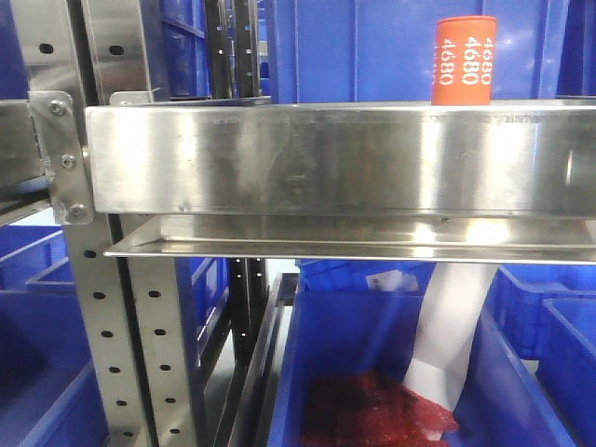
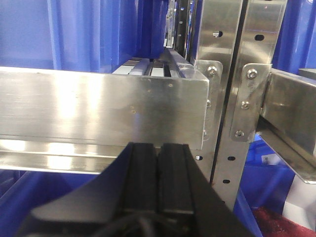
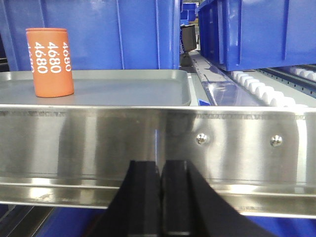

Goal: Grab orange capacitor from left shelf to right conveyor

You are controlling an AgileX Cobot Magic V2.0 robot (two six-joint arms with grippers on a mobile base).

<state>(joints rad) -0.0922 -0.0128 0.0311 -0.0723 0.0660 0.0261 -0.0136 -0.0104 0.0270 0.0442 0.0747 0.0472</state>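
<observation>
1. Black fingers of the left end effector (image 2: 158,148) fill the bottom of the left wrist view. They are pressed together with nothing between them, just in front of the left shelf (image 2: 98,108) and its shiny front rail.
2. The right end effector (image 3: 161,165) also has its fingers together and empty, low against the rail.
3. The orange capacitor (image 3: 49,61) stands upright on a flat grey tray (image 3: 128,91) on the shelf, near the tray's left end, with white "4680" running down its side.
4. In the front view its top rises above the rail toward the right, with blue bins (image 1: 372,47) behind it.
5. Below the shelf, another blue bin (image 1: 521,391) holds red mesh (image 1: 372,410).
</observation>
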